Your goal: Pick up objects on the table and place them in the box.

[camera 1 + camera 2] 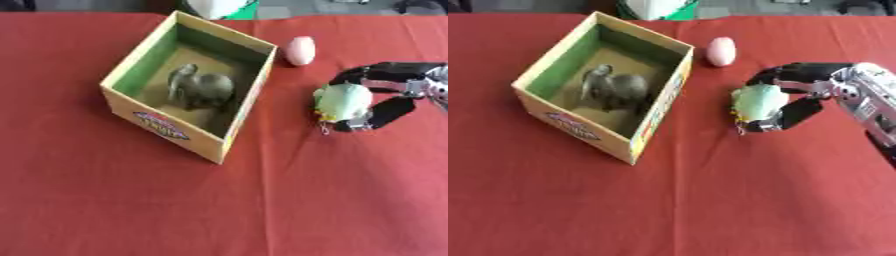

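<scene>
One rt hand (815, 95) open round green toy (759, 101).

Right hand (385, 95) around green toy (343, 101)

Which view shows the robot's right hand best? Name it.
The right eye view: the right hand shows with its wrist, fingers open round the pale green toy. The left eye view shows the same hand but cuts the wrist at the edge.
</scene>
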{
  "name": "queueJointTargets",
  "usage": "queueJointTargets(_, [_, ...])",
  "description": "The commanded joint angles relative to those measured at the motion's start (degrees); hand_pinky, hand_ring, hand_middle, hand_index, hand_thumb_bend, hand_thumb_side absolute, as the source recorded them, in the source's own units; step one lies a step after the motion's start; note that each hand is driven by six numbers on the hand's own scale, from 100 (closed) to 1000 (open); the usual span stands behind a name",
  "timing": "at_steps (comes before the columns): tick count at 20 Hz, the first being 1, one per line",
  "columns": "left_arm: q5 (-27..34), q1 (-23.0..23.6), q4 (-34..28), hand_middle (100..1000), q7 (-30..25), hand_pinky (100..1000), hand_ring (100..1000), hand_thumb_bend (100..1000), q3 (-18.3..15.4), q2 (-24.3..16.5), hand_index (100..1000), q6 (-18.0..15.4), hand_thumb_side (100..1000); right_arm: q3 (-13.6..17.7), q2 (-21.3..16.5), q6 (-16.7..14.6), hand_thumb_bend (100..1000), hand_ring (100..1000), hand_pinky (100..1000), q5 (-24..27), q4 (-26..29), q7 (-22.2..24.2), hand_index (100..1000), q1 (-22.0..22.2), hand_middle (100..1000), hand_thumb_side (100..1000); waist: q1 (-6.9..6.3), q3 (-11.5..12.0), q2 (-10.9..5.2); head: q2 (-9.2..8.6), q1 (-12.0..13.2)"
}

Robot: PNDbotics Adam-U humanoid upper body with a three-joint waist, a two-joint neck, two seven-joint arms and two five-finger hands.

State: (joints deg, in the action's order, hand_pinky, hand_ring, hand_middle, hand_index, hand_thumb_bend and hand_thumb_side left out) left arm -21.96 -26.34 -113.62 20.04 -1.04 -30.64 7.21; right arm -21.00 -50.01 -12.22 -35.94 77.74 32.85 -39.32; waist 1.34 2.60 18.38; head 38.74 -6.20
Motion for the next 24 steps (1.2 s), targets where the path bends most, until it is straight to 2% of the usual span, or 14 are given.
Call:
queueJointTargets(1, [-0.02, -0.39, -0.97, 786, -0.06, 745, 776, 651, -0.76, -0.45, 871, 0.01, 975, 0.57, -0.88, -0.36, 513, 1000, 915, -1.17, -0.91, -0.19, 1000, -0.68, 947, 782, -0.22, 0.16, -0.83, -0.15, 0.15])
queueJointTargets(5, [0.15, -0.24, -0.97, 784, -0.02, 745, 774, 631, -0.71, -0.08, 868, 0.05, 988, 0.48, -0.36, -0.22, 474, 1000, 899, -1.72, -1.54, -1.33, 1000, -1.08, 925, 756, -0.38, 0.34, -0.67, -0.41, 0.09])
queueJointTargets(10, [0.34, -0.09, -0.97, 781, 0.20, 745, 772, 614, -0.74, 0.27, 866, 0.20, 997, 0.44, 0.14, 1.47, 404, 1000, 874, -1.78, -1.95, -5.03, 977, -1.34, 878, 714, -0.51, 0.51, -0.56, -0.73, -0.02])
queueJointTargets(13, [0.54, -0.04, -0.97, 780, 0.41, 744, 771, 595, -0.79, 0.53, 864, 0.29, 1000, 0.15, 0.60, 2.11, 392, 1000, 862, -2.24, -2.46, -6.61, 947, -1.38, 853, 685, -0.57, 0.66, -0.54, -0.95, -0.17])
queueJointTargets(16, [0.68, 0.14, -0.97, 781, 0.53, 747, 771, 578, -0.80, 0.64, 863, 0.43, 1000, -0.13, 0.93, 2.64, 326, 1000, 845, -2.72, -2.90, -8.62, 898, -1.34, 820, 663, -0.66, 0.85, -0.53, -0.94, -0.26])
queueJointTargets(18, [0.78, 0.17, -0.97, 781, 0.51, 748, 771, 563, -0.79, 0.70, 863, 0.32, 1000, -0.35, 0.96, 2.84, 299, 1000, 835, -2.91, -2.83, -9.87, 871, -1.31, 803, 618, -0.68, 0.88, -0.55, -0.86, -0.22])
queueJointTargets(24, [1.20, 0.43, -0.97, 779, 0.51, 750, 770, 513, -0.97, 0.89, 861, 0.16, 1000, -0.82, 0.93, 3.72, 226, 1000, 782, -3.94, -2.36, -13.01, 764, -1.05, 671, 349, -0.67, 0.86, -0.61, -0.68, -0.17])
